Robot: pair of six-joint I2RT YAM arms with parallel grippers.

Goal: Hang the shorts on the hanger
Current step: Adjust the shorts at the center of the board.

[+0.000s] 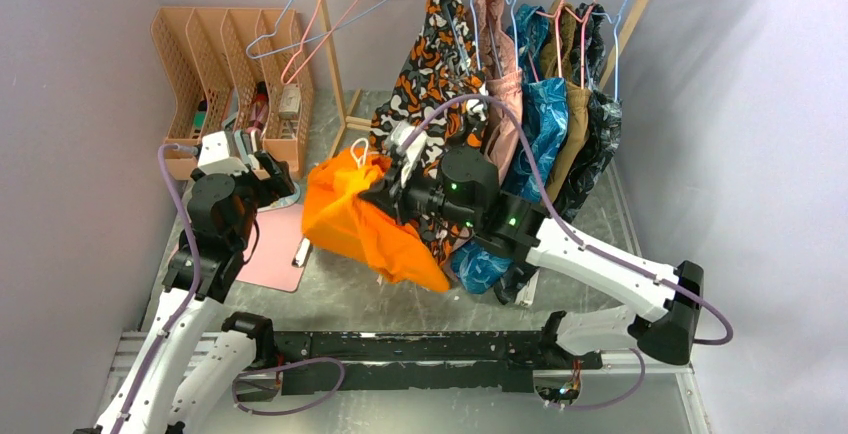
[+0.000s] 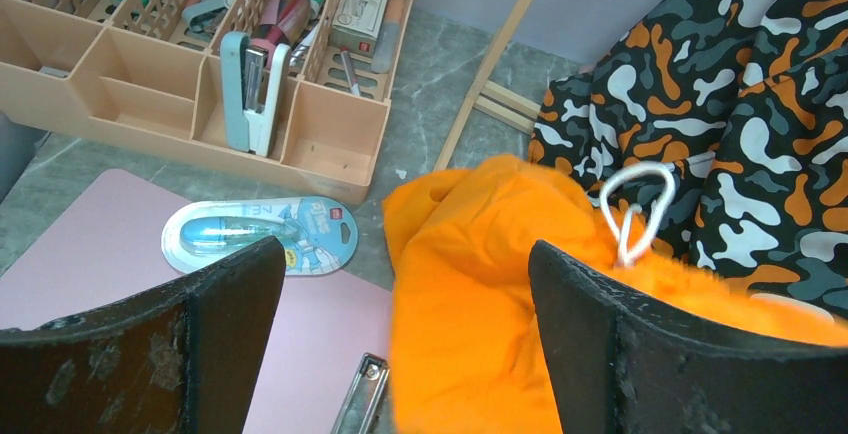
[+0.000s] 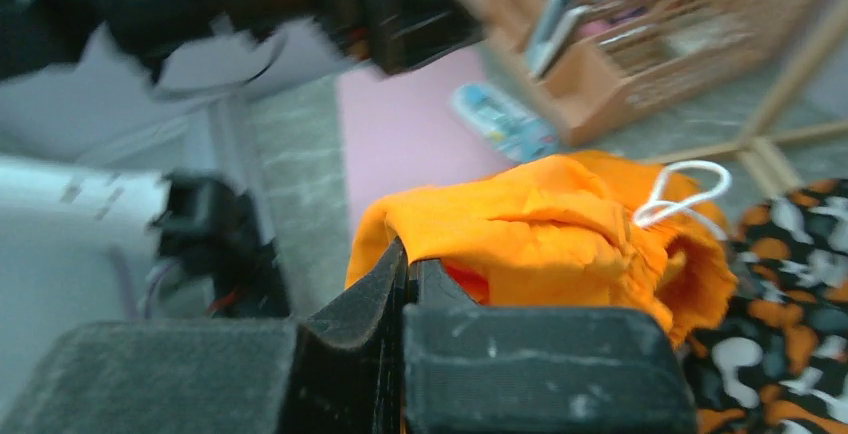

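**Top view.** Shorts [image 1: 365, 222] – lifted off the table, bunched, long axis running from the drawstring end at upper left down to a loose corner at lower right. Right gripper [image 1: 378, 194] was pinched shut on the upper fabric. Left gripper [image 1: 272, 178] stood just left of the shorts, apart from them. Hanger [image 1: 305, 29] hung empty on the rack post, well behind and above. The left arm was judged the nearer to it. Grey stone-look table [image 1: 600, 219], pale walls, and a rail of clothes at the back.

**Left wrist view.** Left gripper [image 2: 405, 254] was spread wide and held nothing. The shorts [image 2: 470, 294] lay ahead between the fingers, with the drawstring [image 2: 635, 204] toward the right finger. Also seen: desk organiser [image 2: 200, 104], pink mat [image 2: 90, 254], patterned garment [image 2: 750, 84].

**Right wrist view.** Right gripper [image 3: 405, 269] – jaws together on a fold of the shorts [image 3: 540, 234], the drawstring [image 3: 690, 189] beyond.
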